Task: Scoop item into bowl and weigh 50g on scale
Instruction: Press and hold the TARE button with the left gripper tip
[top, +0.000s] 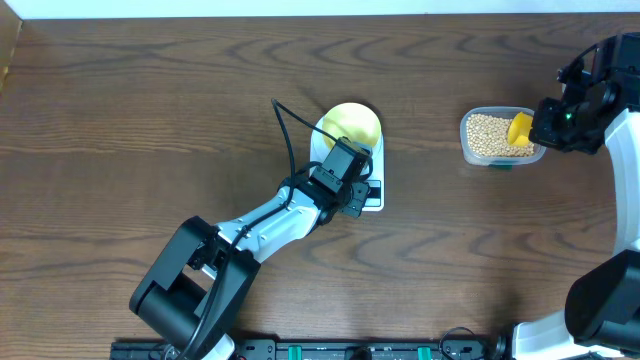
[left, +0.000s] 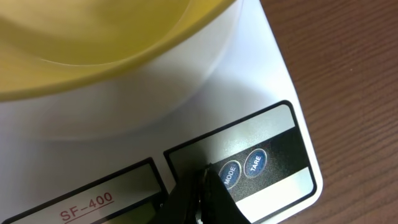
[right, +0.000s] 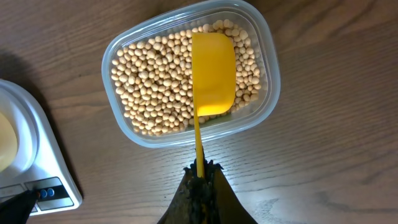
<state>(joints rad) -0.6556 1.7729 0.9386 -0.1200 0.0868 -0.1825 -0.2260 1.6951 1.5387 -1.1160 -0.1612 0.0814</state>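
Dark brown wood-grain table (top: 120, 110) fills the overhead view, with a pale strip along its far edge. Near the middle sits the scale (top: 375, 178) – white, with rounded corners. The bowl (top: 355, 122), small, round and pale yellow, stands on its platform and covers most of it.

The left arm reaches in from the near left side. Its left claw (left: 208, 174) has its fingers pressed together and grips nothing. In the left wrist view the dark tip is down at the scale's control panel, right at the left edge of a round blue button marked MODE (left: 229, 173). A second blue button marked TARE (left: 255, 163) lies just to the right. Whether the tip is actually pressing on the panel cannot be told. Red lettering reading SF-400 (left: 87, 203) shows beside the display, whose reading is out of sight.

Well to the right of the scale stands a clear rectangular plastic tub (top: 470, 150), holding the beans (top: 487, 132) – many small, round, tan ones in a thick layer.

The right claw (right: 200, 171) is clamped shut on the thin handle of a bright yellow scoop (right: 213, 71). The scoop's head lies over the beans inside the tub, toward its right half, and the handle runs back over the tub's near rim to the claw. A corner of the scale and a sliver of the bowl show at the left edge of the right wrist view.
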